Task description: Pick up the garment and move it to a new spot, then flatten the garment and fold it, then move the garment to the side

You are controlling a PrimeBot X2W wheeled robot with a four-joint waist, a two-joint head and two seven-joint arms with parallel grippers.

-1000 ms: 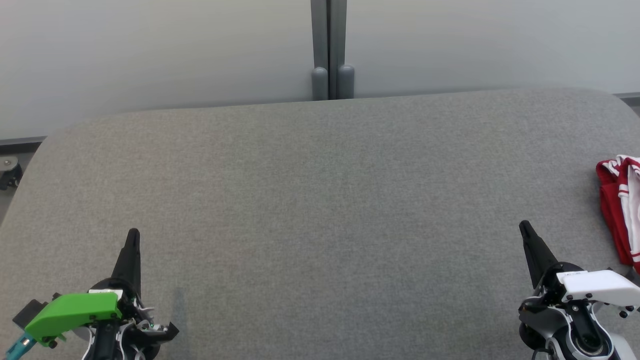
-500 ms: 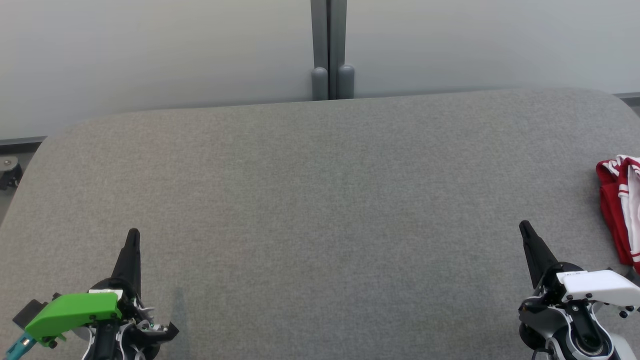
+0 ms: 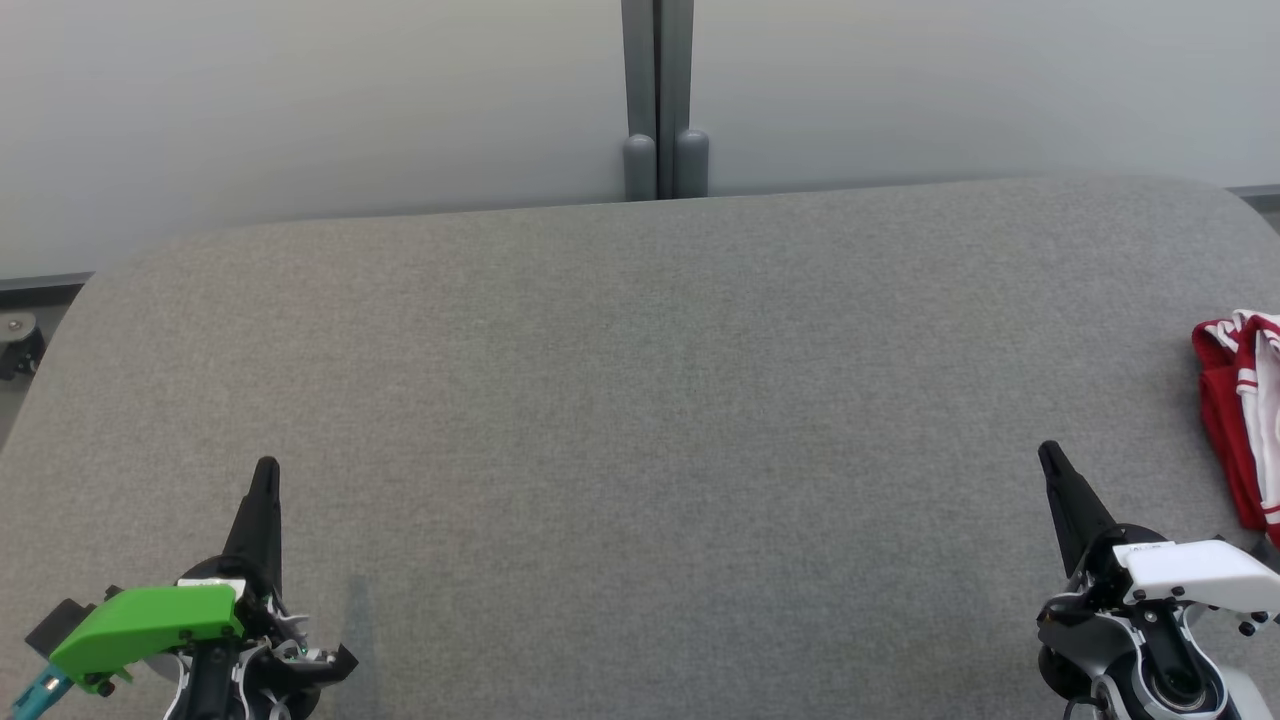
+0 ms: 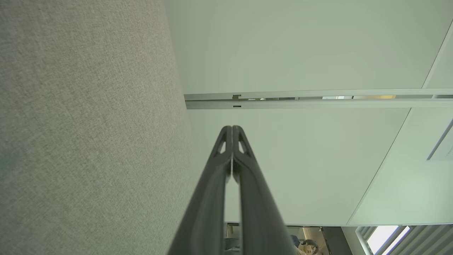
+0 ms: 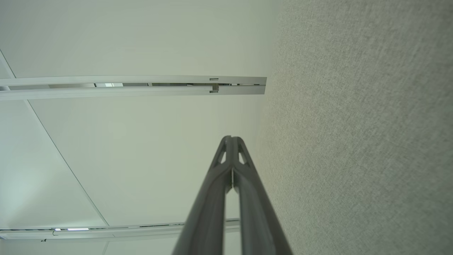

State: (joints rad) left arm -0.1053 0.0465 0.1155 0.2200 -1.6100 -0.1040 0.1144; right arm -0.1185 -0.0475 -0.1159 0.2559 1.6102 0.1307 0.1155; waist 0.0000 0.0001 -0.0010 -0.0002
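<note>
Setting: office-type lab room. Grey fabric-covered desk [image 3: 640, 400] with rounded corners; directly behind desk, pale partition panels [image 3: 300, 100] joined by grey metal post [image 3: 657, 90]; caster wheel [image 3: 20, 345] just off desk's far-left corner.

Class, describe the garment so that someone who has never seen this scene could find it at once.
A wide grey table spans the head view. On its right side, beyond the right gripper, lies a bunched garment. It alone is red, trimmed with white stripes.

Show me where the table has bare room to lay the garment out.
Bare grey table runs from the left pincer across to the right pincer and back to the wall. Only the right edge is taken, by the red-and-white garment.
</note>
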